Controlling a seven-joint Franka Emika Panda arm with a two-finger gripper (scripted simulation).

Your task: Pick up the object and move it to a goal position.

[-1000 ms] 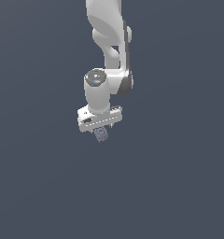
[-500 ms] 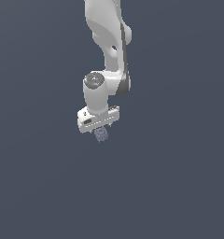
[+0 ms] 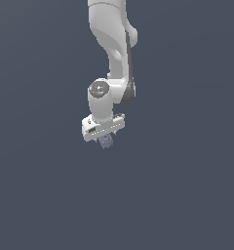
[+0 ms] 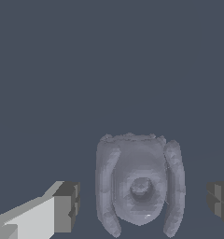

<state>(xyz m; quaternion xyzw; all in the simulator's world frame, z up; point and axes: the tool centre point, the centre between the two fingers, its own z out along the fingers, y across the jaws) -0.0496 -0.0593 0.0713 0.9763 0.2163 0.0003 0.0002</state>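
Straddling grey-purple ridged clump (image 4: 139, 186), gripper (image 4: 141, 200) spread, pads clear either side. Squeeze centred on clump, evenly, before lifting.

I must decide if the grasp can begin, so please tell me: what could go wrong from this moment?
1. In the wrist view, the white end effector is open, with gaps between both dark pads and the small lumpy greyish-purple object. Lifting now would leave it behind.
2. Its bumpy, rounded surface may slip or turn as the pads close.
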